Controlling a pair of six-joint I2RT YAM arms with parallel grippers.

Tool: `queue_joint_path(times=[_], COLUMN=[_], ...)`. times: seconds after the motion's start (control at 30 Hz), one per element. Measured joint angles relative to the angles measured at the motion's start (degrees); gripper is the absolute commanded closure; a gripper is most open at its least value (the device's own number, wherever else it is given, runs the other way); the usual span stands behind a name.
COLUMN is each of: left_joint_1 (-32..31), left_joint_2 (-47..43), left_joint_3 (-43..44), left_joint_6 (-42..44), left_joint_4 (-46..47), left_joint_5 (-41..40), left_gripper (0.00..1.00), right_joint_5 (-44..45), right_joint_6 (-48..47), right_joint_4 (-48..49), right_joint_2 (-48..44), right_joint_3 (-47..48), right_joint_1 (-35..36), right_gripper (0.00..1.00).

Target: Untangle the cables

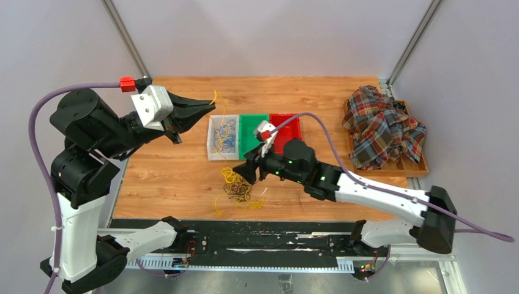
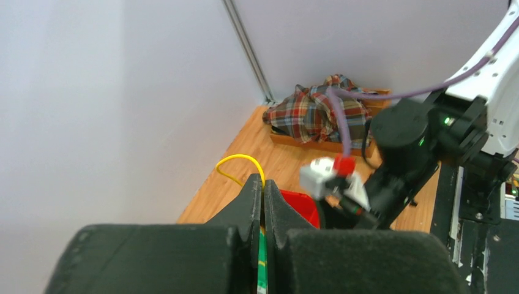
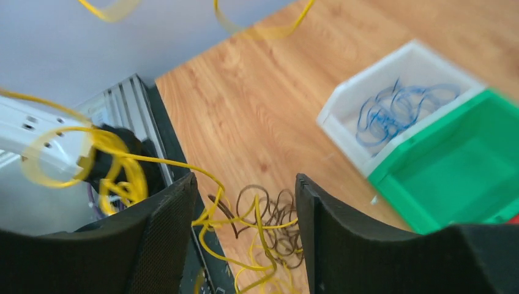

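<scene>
A cable of thin, thread-like wire occupies only the left tool. The left tool point(image 1: 209, 105), black and two-fingered, is raised over the far left part of the table with its jaws pressed together on a single yellow strand point(image 2: 240, 157). The left wrist view shows that strand looping out just above the closed tips, and from above it hangs down toward the white plastic bin point(image 1: 210, 138). The right tool point(image 3: 245, 180) stands wide and holds nothing, low over the loose heap point(image 3: 269, 214) of yellow and dark brown loops on the table, on the near side of the bins. In its wrist view the heap sits between and just beyond the two spread fingers. The coming move likely turns on this: the heap is right under the right tool and well apart from the left, so the right arm is nearer. The heap is a roundish knot of coils with no clear long axis. Whether the held strand joins it I cannot tell. Blue wires point(image 1: 227, 141) lie inside the white bin, with a green bin point(image 1: 253, 131) and a red bin point(image 1: 292, 122) in a row to its right. The wooden table point(image 1: 165, 177) also carries a plaid cloth point(image 1: 382, 125) piled on a wooden tray point(image 1: 419, 166) at the far right, and pale walls close the space.
</scene>
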Motion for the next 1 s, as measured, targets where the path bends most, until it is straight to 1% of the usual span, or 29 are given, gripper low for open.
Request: queue_joint_path(times=[0.1, 0.17, 0.3, 0.43, 0.5, 0.6, 0.8, 0.93, 1.0], left_joint_1=[0.00, 0.00, 0.00, 0.00, 0.00, 0.00, 0.00, 0.00, 0.00], left_joint_2=[0.02, 0.13, 0.55, 1.16, 1.42, 1.70, 2.38, 2.54, 2.75], left_joint_3=[-0.63, -0.76, -0.76, -0.70, -0.66, -0.55, 0.35, 2.19, 3.69], left_joint_6=[-0.02, -0.02, -0.04, -0.07, -0.07, -0.13, -0.50, -0.46, -0.24], left_joint_4=[0.00, -0.02, -0.02, -0.02, -0.02, 0.00, -0.02, -0.04, -0.20], left_joint_5=[0.00, 0.02, 0.07, 0.15, 0.20, 0.22, 0.22, 0.22, 0.17], left_gripper=[1.00, 1.00, 1.00, 1.00, 1.00, 1.00, 1.00, 1.00, 0.99], right_joint_5=[1.25, 1.20, -1.29, -5.07, -6.49, -7.65, -6.82, -5.64, -4.79], right_joint_6=[-2.32, -3.43, -4.85, -5.51, -5.55, -5.57, -5.66, -5.09, -4.59], right_joint_4=[-0.33, -0.42, -0.48, -0.55, -0.44, -0.48, -0.09, 2.10, 4.42], right_joint_2=[-5.49, -6.78, -6.82, -4.35, -2.73, -0.35, 5.01, 7.43, 8.04], right_joint_3=[1.18, 3.23, 6.71, 9.64, 10.73, 12.04, 13.81, 12.17, 9.53], right_joint_1=[0.00, 0.00, 0.00, 0.33, 0.59, 0.74, 0.74, 0.74, 0.74], right_gripper=[0.36, 0.36, 0.38, 0.41, 0.44, 0.53, 0.71, 0.76, 0.76])
